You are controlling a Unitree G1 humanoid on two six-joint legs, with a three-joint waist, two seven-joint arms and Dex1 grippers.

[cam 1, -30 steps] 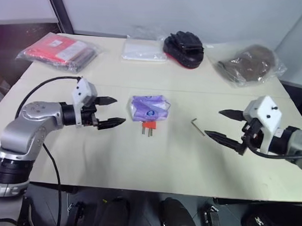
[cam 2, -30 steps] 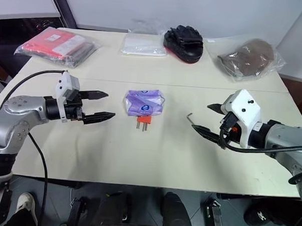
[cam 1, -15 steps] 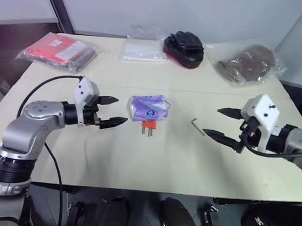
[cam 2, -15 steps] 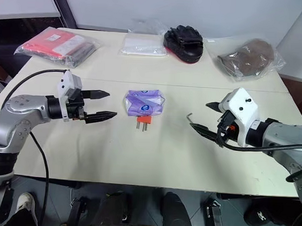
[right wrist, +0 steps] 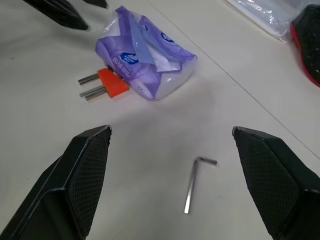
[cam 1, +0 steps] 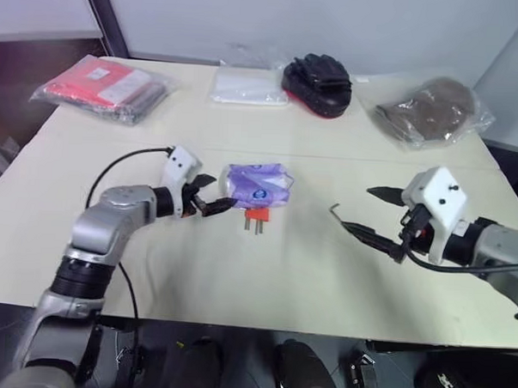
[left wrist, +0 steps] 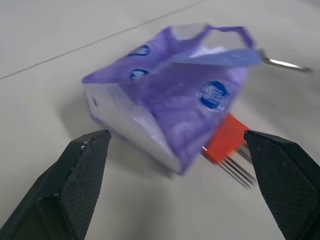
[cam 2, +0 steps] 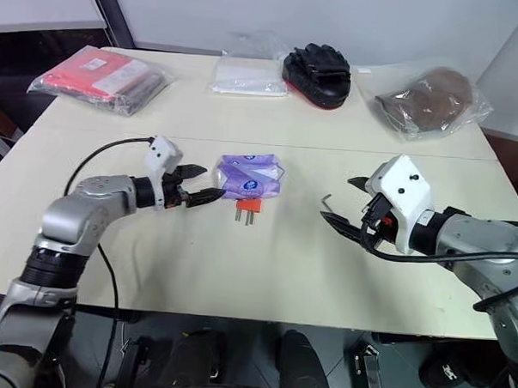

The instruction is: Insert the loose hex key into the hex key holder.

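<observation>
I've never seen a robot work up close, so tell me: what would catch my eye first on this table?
Probably the crinkled purple packet at the middle of the table, with the red-orange hex key holder poking out from under it. The left tool reaches right up to the packet, fingers spread. To the right, a thin loose hex key lies alone on the table, just in front of the open right tool.

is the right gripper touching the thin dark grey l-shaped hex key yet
Apart. In the right wrist view the thin dark grey L-shaped hex key lies on bare table between the open right gripper's fingers, touching neither.
</observation>
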